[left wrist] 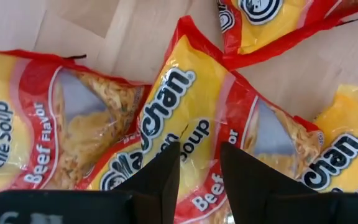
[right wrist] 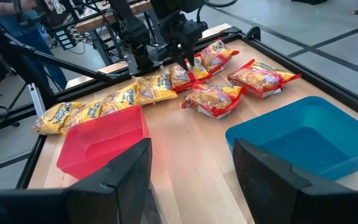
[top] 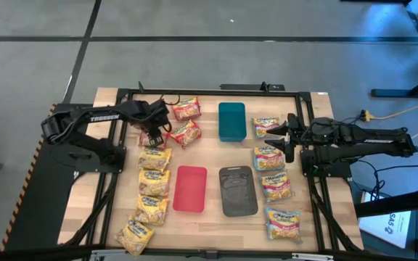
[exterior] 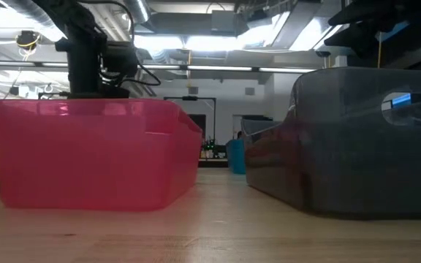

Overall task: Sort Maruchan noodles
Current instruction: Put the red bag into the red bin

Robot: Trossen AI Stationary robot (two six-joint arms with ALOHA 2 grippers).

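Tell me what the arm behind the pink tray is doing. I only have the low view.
Observer: That's the left gripper. It is right over a red beef packet by the left row of noodles, fingers slightly apart.
Operator: Right arm?
Observer: The right gripper is open, beside the blue-and-pink packets on the right side of the table.
Operator: Anything in the trays?
Observer: No. From above, the red tray, grey tray and teal tray hold no packets.
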